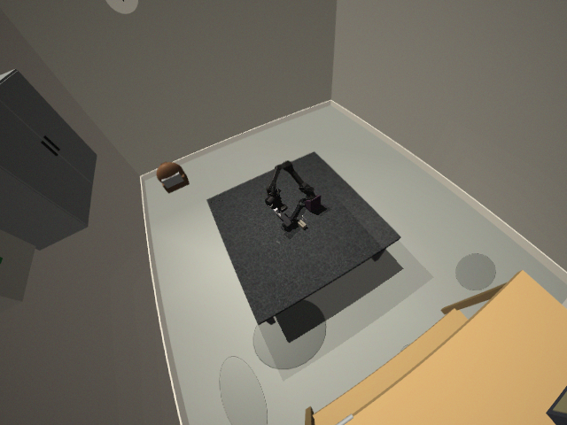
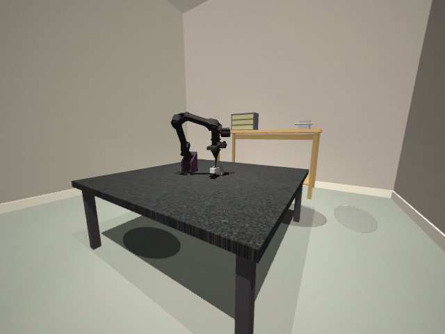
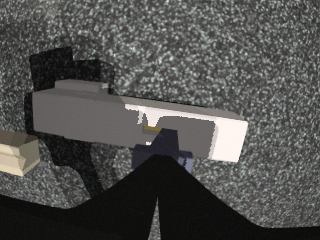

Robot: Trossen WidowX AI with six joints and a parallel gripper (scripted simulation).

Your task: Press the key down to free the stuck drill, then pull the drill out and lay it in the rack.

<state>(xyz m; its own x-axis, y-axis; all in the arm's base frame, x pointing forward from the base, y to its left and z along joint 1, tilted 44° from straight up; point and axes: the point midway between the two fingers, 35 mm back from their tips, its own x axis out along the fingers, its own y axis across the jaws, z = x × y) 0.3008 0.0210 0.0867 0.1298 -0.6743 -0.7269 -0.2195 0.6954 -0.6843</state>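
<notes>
Gripper [image 1: 275,209] [image 2: 216,158] [image 3: 160,163] is shut, fingertips together, nothing visible between them. The arm [image 1: 299,175] [image 2: 197,120] arches over the dark table [image 1: 298,269] [image 2: 179,195], wrist bent so the fingers point down at the grey-white block [image 1: 276,212] [image 2: 214,170] [image 3: 85,116].

In my wrist view the block lies long side across the frame, its right end bright, a raised step on its left part. A dark blue piece [image 3: 170,142] sits at its near long side, right at the fingertips; a small yellow bit [image 3: 152,129] shows beside it. Contact between fingers and blue piece: can't tell. Can't confirm which of these parts is the drill or the key either; the likely spot for both is this block assembly, under the gripper.

Beige block [image 1: 301,224] [image 3: 19,154] is on the table, apart from the grey-white one, off its left end in the wrist view. Purple block [image 1: 314,203] [image 2: 189,163] stands by the arm's foot. Can't identify the rack from these views.
</notes>
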